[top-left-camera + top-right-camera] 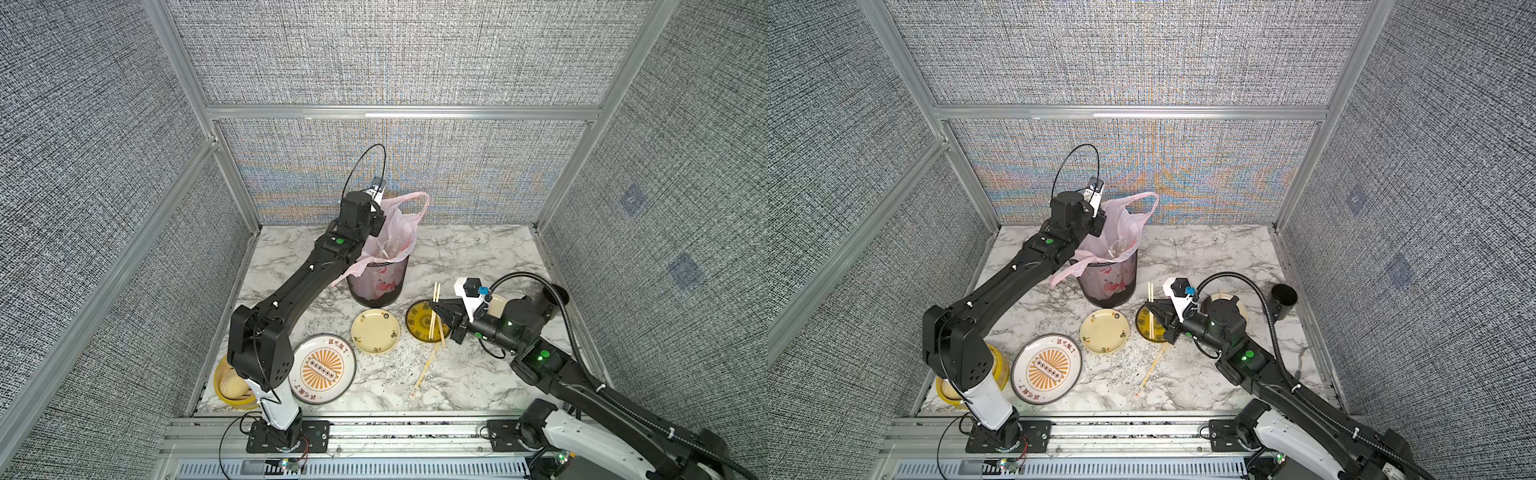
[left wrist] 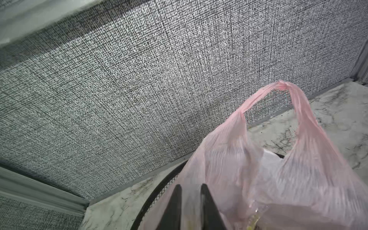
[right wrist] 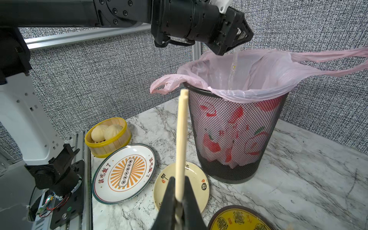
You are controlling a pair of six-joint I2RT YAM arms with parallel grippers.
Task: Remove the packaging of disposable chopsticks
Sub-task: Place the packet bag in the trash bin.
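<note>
While the right hand (image 3: 179,180) pinches two chopsticks (image 3: 182,129), three plates (image 1: 324,368) (image 1: 375,331) (image 1: 417,322) lie nearby

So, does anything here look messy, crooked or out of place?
Slightly. One chopstick pair, apparently still wrapped, lies slanted on the marble table. The pink bag lines the mesh bin unevenly: one handle droops outside, one sticks up. Nothing spilled.

We hold, per arm:
- Left arm (image 1: 299,286): raised, stretched far forward. Left gripper (image 2: 190,188) tipped downward, fingers parted by a narrow gap.
- Right arm (image 1: 582,386): raised, elbow bent, reaching toward the middle. Right gripper (image 3: 179,180): level, jaws clamped on chopsticks (image 3: 182,139).
</note>
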